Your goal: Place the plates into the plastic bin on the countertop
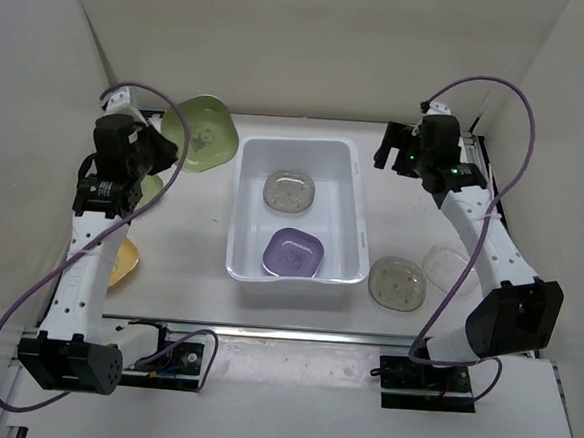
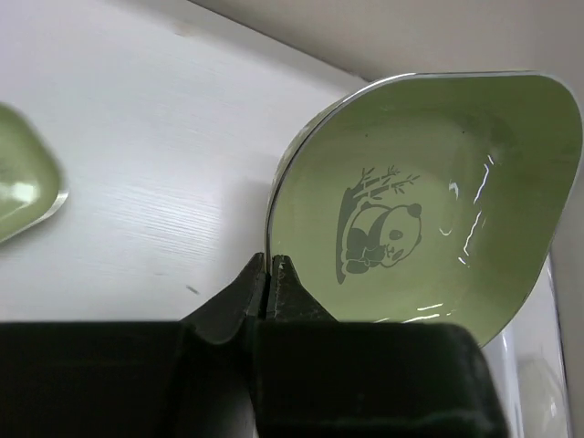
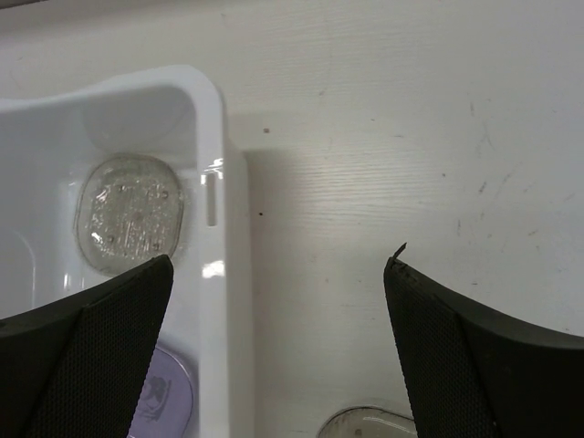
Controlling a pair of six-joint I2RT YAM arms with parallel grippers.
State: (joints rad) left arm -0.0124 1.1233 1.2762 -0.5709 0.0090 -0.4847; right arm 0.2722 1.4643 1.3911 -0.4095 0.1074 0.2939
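Left hand (image 2: 271, 274) clamped on rim of light-green plate (image 2: 429, 192), held tilted just left of bin (image 1: 242, 211). Right hand (image 3: 278, 265) spread wide over tabletop (image 3: 365, 137) beside bin. Purple plate (image 1: 293, 252) and clear plate (image 1: 289, 190) lie inside bin.

White arm links (image 1: 86, 265), black joints (image 1: 126, 152), purple cables (image 1: 482, 79).

The plastic bin (image 1: 295, 279) lies open above; a speckled plate (image 1: 289, 190) and purple plate (image 1: 294, 253) occupy its floor
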